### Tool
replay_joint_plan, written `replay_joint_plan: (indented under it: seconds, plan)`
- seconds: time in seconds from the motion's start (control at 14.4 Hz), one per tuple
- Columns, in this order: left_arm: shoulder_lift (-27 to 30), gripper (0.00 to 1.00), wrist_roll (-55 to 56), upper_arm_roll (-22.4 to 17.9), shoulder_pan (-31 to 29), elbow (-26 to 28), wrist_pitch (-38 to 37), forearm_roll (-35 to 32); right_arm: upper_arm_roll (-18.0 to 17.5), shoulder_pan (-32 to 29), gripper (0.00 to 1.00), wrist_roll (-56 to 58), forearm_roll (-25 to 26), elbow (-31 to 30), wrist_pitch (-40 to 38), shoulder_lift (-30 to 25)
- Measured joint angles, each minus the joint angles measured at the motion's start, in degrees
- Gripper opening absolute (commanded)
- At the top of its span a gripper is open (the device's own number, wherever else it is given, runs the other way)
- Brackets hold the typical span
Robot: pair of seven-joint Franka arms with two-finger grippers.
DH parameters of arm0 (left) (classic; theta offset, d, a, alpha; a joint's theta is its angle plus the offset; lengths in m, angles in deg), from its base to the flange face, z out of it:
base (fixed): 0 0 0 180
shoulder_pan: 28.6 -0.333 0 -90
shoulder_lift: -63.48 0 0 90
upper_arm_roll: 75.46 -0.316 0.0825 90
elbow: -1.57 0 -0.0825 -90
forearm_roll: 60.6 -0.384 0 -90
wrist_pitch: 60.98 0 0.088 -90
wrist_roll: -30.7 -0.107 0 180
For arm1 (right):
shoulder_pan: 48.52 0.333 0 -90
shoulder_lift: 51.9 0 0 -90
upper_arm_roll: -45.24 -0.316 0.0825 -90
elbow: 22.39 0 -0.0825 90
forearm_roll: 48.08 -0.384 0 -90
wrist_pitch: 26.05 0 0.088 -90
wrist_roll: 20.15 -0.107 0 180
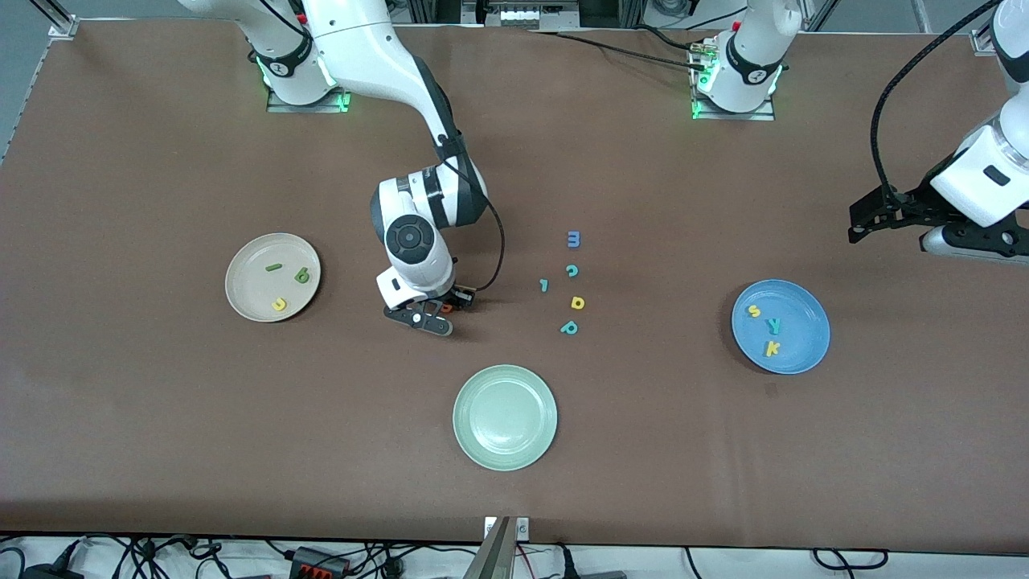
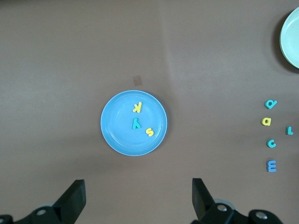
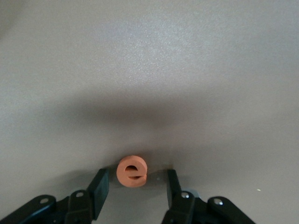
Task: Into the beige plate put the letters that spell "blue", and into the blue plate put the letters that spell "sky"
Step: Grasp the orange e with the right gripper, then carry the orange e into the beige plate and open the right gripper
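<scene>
The right gripper (image 1: 438,310) is down at the table (image 1: 161,434) mid-width, between the beige plate (image 1: 272,277) and the loose cluster of letters, with its fingers (image 3: 99,186) straddling the orange e (image 3: 131,171). There is a gap on both sides of the letter, so the jaws stand apart, not yet clamped. The letter lies flat on the tabletop, slightly off centre toward one finger.

To do this step well, the pads should close square on the e's rounded sides and low enough to catch its thin edge. Because it sits off centre, one pad will likely touch first and nudge it, so a slow, even close seems wise before lifting and carrying it to the beige plate, which already holds the dark green l (image 1: 273,267), dark green b (image 1: 302,276) and yellow u (image 1: 279,304).

The left gripper (image 2: 138,196) waits high over the table's right part at the left arm's end, jaws wide apart and empty. The blue plate (image 1: 804,362) already carries the yellow s (image 1: 754,311), teal y (image 1: 773,326) and yellow k (image 1: 772,348).

The front view barely shows the e, only a sliver of orange under the right wrist; the right wrist view alone shows the gaps. The left wrist view shows the blue plate's letters plainly, but nothing of the beige plate. Only the front view shows both plates at once, plus the pale green plate (image 1: 505,416) near the front edge.
</scene>
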Motion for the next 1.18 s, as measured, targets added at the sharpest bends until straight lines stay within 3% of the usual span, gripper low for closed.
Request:
replay_joint_plan:
  seconds: [0.35, 0.69, 1.18]
  plan:
    - [0.0, 1.00, 0.0, 0.0, 0.0, 0.0, 0.7, 0.0, 0.0, -0.1, 0.47, 0.6, 0.0, 0.0, 0.0, 0.1]
    - [0.0, 1.00, -0.1, 0.0, 0.0, 0.0, 0.8, -0.1, 0.0, -0.1, 0.19, 2.6, 0.0, 0.1, 0.0, 0.1]
    - [0.0, 1.00, -0.1, 0.0, 0.0, 0.0, 0.8, -0.1, 1.2, -0.5, 0.17, 5.0, 0.0, 0.6, -0.2, 0.1]
